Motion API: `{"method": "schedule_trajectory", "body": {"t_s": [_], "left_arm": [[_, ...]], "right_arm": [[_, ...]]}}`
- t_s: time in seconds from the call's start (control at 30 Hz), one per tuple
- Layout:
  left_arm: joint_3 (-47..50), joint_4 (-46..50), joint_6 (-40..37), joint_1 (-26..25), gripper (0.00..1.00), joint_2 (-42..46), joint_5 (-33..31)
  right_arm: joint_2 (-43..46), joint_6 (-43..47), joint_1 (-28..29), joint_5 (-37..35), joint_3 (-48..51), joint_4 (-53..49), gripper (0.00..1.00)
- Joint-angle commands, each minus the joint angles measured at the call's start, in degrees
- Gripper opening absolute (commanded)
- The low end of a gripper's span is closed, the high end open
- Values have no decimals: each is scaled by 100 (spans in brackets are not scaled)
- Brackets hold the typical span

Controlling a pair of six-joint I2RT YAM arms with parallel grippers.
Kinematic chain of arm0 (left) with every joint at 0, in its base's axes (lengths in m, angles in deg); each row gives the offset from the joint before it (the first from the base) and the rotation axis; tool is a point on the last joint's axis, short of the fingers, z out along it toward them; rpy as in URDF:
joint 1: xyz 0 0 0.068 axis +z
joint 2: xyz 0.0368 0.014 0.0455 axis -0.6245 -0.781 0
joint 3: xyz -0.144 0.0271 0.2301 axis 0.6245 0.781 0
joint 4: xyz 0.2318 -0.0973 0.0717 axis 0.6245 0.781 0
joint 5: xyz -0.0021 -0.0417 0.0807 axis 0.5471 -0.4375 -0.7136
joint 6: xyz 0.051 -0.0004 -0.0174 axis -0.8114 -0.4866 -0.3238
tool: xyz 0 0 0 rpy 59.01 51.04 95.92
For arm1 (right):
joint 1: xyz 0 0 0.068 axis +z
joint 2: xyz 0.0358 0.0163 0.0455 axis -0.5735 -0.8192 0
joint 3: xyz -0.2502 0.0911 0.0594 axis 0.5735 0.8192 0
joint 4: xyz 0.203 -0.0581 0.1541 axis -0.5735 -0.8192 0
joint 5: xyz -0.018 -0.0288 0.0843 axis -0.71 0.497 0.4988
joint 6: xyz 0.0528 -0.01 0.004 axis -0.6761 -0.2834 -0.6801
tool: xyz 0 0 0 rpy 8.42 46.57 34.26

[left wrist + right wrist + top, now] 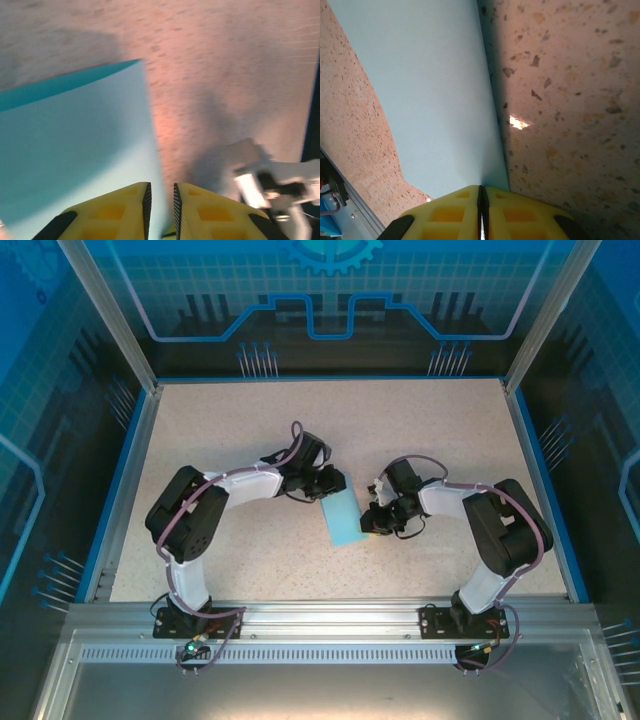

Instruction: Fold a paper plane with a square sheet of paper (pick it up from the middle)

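Note:
The square sheet of paper [341, 517] is light blue and shows as a narrow oblong on the table's middle, between both arms. My left gripper [333, 483] is at its far end. In the left wrist view the yellow fingers [125, 210] stand a small gap apart, and the paper's [75, 145] right edge runs into that gap; a darker blue layer shows along its far side. My right gripper [372, 521] is at the sheet's right edge. In the right wrist view that gripper [481, 187] is shut on the edge of the paper [430, 85].
The speckled beige table [250, 430] has a blue rim and a metal rail [320, 615] along its near side. Part of the right arm's pale wrist [265, 175] shows to the right in the left wrist view. Bare table surrounds the sheet.

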Motion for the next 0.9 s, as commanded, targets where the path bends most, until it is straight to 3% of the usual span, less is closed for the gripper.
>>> {"method": "schedule_trajectory", "body": {"t_s": [0.0, 0.43, 0.87], "left_arm": [[-396, -143, 95, -152, 24, -362, 281], [-1130, 316, 152, -304, 21, -1227, 83], [-1229, 685, -143, -194, 16, -1403, -624]], "right_arm": [[-246, 37, 87, -239, 97, -154, 12], [-220, 17, 88, -274, 145, -148, 11], [-242, 42, 84, -344, 251, -209, 11]]}}
